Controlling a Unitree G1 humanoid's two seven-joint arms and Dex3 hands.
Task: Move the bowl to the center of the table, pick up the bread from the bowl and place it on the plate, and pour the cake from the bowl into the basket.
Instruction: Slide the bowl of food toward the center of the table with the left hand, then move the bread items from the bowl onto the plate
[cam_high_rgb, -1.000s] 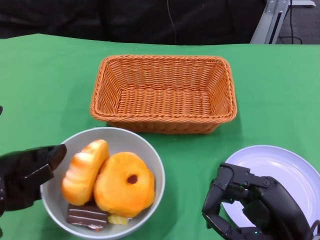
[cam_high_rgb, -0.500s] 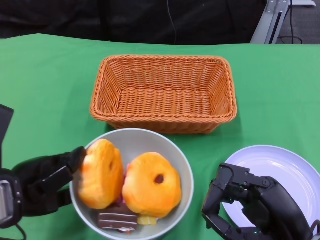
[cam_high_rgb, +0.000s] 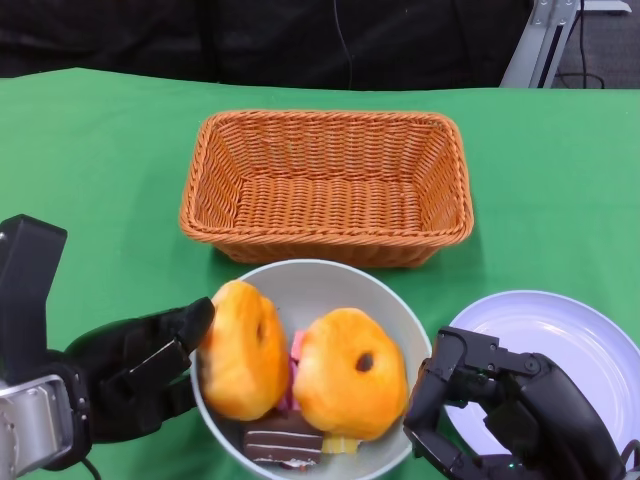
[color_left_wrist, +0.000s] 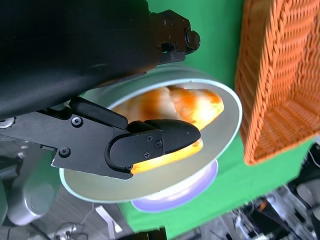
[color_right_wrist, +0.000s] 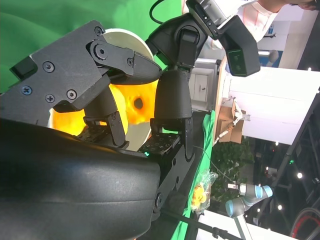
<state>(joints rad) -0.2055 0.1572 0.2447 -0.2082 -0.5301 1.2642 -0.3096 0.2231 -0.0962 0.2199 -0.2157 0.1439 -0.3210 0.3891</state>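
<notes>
The grey bowl (cam_high_rgb: 300, 285) sits just in front of the basket (cam_high_rgb: 330, 120), near the table's middle. It holds two round orange buns, each with a dark spot, and a brown striped cake slice (cam_high_rgb: 283, 443). My left hand (cam_high_rgb: 130, 375) pushes the bowl's left rim; in the left wrist view its fingers (color_left_wrist: 150, 145) lie over the rim (color_left_wrist: 220, 135) beside the bread (color_left_wrist: 185, 102). My right hand (cam_high_rgb: 490, 405) hovers, half curled and holding nothing, between the bowl and the white plate (cam_high_rgb: 560, 340).
The wicker basket stands empty behind the bowl. The plate lies at the front right, partly under my right hand. A green cloth (cam_high_rgb: 100, 160) covers the table. A small yellow piece (cam_high_rgb: 340, 443) lies beside the cake.
My left hand has slid the bowl to the right, from the front left toward the middle. The breads shifted inside it. My right hand has stayed still.
</notes>
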